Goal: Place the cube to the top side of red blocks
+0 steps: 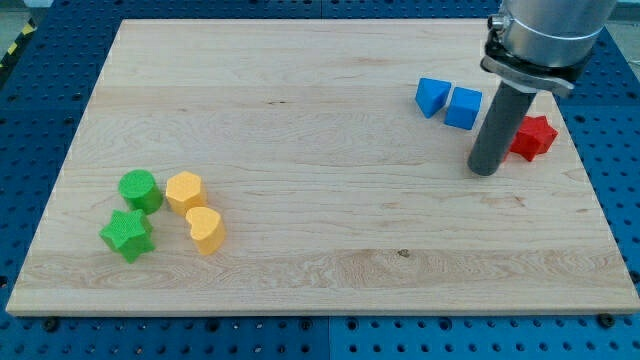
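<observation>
A blue cube (463, 107) lies near the view's top right on the wooden board (300, 130). A blue triangular block (431, 96) touches its left side. A red star-shaped block (532, 137) lies to the right of the cube and a little lower, partly hidden by the rod. My tip (484, 170) rests on the board just below the cube and to the left of the red star, close to both. Slivers of a second red block show behind the rod.
At the view's lower left sit a green cylinder (140, 190), a green star (126, 235), a yellow hexagonal block (185, 191) and a yellow heart (205, 229). The board's right edge runs close beside the red star.
</observation>
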Controlling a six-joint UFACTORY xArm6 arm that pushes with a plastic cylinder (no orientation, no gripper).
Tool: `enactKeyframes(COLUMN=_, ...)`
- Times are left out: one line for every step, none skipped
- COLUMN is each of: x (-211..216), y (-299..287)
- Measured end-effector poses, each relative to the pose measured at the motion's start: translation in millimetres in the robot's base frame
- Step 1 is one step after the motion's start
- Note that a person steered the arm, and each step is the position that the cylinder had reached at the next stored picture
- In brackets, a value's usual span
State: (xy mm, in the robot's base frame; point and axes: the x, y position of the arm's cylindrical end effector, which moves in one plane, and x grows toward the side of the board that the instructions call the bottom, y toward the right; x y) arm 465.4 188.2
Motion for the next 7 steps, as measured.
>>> enactKeyframes(x=-1, y=17)
enactKeyframes(x=2, y=-4)
enactKeyframes(x=0, y=-54)
enactKeyframes(x=-4, y=-65)
enactKeyframes(x=-4, y=-65)
enactKeyframes(x=-16, y=-65)
enactKeyframes(x=-37, y=-65)
